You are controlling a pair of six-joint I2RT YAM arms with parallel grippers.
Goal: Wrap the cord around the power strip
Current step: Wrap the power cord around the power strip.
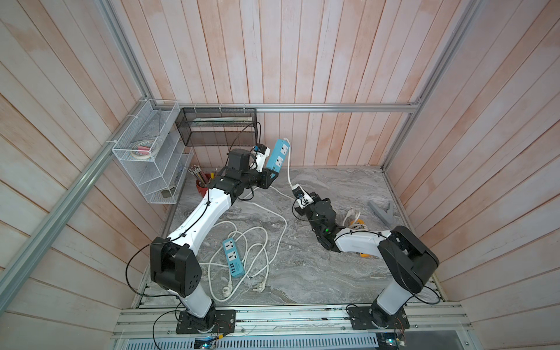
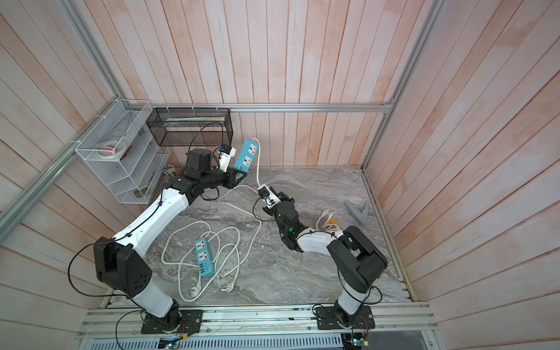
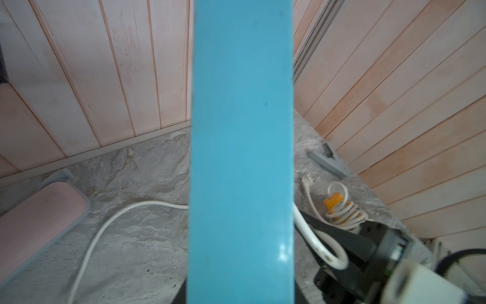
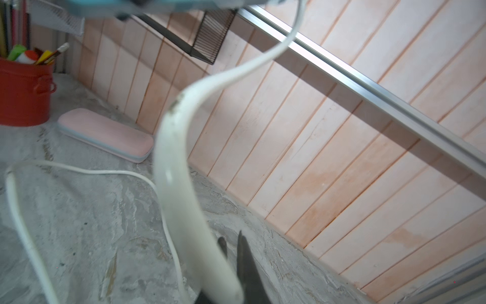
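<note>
Above the table [image 1: 333,272], left gripper [image 1: 271,175] clamps the tilted power strip [image 1: 279,154] by its bottom — right gripper [image 4: 231,240] pinches the cord [image 4: 173,158] below.

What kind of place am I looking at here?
Most likely a robot lab cell dressed as a desk corner: two robot arms bolted to an aluminium rail, wood-panelled walls boxing in a marble-look tabletop, and a red pen pot by a wire rack.

There are two blue power strips [image 1: 278,155] [image 1: 233,258], one orange power strip [image 3: 333,201] near the counter's right edge, two white plugs [image 1: 228,291] [image 1: 261,286] by its front edge, two wire baskets [image 1: 142,142] [image 1: 218,136], one red pot [image 4: 23,92], one pink case [image 4: 105,134] and one grey bracket [image 1: 382,210].
</note>
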